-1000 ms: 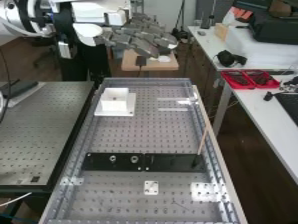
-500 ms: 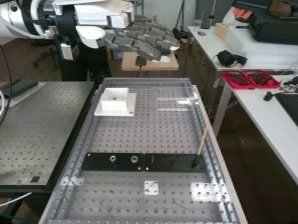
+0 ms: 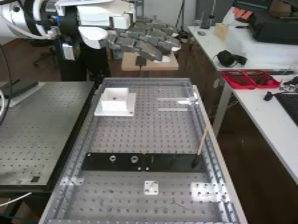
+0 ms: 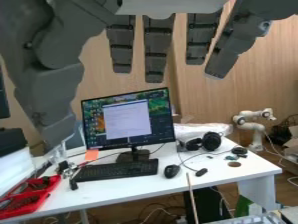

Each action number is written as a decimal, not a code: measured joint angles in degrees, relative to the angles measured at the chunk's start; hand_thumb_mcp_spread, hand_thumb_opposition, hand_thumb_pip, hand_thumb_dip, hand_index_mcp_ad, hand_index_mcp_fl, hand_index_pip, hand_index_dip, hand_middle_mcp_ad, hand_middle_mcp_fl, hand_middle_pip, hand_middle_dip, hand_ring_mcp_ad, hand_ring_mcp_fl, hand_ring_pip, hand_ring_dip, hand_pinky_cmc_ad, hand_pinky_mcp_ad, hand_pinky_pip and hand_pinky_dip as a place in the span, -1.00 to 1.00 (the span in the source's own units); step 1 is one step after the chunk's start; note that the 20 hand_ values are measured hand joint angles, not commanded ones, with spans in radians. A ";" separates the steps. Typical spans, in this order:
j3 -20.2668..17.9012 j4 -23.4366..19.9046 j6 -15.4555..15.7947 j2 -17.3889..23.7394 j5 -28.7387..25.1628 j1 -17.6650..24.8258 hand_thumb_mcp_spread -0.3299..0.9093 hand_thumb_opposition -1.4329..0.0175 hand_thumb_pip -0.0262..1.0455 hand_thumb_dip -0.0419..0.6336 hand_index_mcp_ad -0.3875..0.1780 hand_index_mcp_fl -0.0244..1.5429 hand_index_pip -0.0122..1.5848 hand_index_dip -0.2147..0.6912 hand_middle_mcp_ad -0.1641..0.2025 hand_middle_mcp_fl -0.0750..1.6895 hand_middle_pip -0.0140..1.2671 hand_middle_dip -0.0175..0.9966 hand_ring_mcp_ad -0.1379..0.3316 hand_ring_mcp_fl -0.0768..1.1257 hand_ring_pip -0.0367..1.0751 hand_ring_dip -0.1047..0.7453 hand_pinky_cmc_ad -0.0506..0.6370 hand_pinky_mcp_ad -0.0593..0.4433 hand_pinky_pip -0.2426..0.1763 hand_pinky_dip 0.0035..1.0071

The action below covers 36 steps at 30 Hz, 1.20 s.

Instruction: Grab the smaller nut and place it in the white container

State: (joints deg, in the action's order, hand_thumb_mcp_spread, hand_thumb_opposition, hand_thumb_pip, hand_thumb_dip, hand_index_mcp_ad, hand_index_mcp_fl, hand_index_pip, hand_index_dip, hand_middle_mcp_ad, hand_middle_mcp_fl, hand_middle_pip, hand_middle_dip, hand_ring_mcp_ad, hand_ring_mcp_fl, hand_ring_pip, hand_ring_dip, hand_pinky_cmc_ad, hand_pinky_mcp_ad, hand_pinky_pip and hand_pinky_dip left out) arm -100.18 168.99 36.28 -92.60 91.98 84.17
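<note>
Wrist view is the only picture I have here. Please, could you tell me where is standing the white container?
Observer: On a white plate, near the far end of the bench; the white container is toward the left in the high view.
Operator: Thank you. Which parts you can see on the black bar?
Observer: I make out the larger nut and the bearing, side by side, not touching.
Operator: And the hand, please?
Observer: It appears past the bench's far end.

The black bar bears the larger nut and, it seems, the bearing.
</note>
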 joint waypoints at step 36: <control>-3.69 -1.05 0.13 4.06 -0.15 0.77 0.07 -0.03 0.05 -0.32 0.01 -0.78 -0.84 -0.37 0.02 -0.65 -0.81 -0.56 0.37 -0.84 -0.76 -0.61 0.06 -0.10 0.02 -0.15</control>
State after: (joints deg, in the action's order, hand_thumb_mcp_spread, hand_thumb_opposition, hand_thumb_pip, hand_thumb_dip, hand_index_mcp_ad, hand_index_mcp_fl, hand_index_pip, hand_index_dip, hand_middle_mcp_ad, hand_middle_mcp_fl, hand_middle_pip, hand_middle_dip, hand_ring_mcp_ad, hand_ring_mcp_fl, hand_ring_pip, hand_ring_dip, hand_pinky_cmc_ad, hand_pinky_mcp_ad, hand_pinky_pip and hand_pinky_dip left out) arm -103.87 167.94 36.41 -88.53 91.83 84.94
